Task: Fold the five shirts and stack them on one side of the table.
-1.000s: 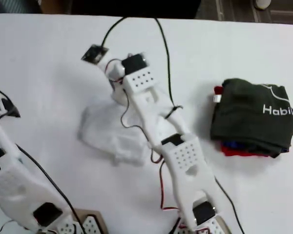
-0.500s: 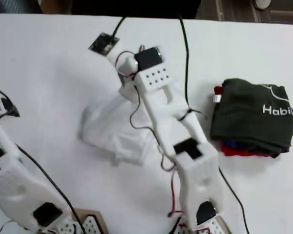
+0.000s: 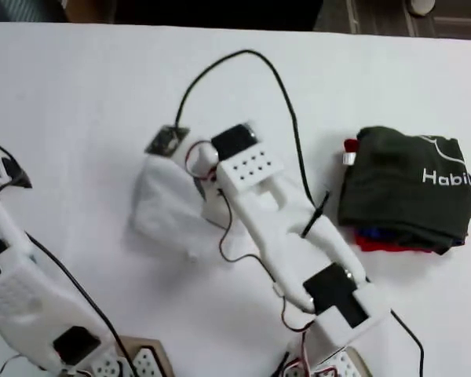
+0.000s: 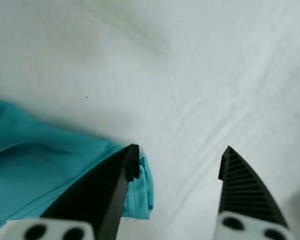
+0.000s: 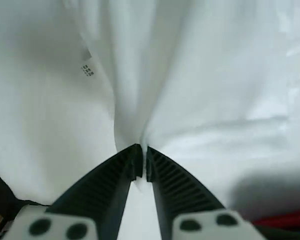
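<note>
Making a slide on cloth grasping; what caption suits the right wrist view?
Right gripper shut on a pinched fold of the white shirt.

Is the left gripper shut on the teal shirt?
No: the left wrist view shows the left gripper open, with the teal shirt lying beside one finger rather than pinched between the two.

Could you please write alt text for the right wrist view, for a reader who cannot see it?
The right gripper is shut on a pinched ridge of the white shirt, whose fabric gathers into folds running away from it. A sliver of red fabric shows at the edge.
</note>
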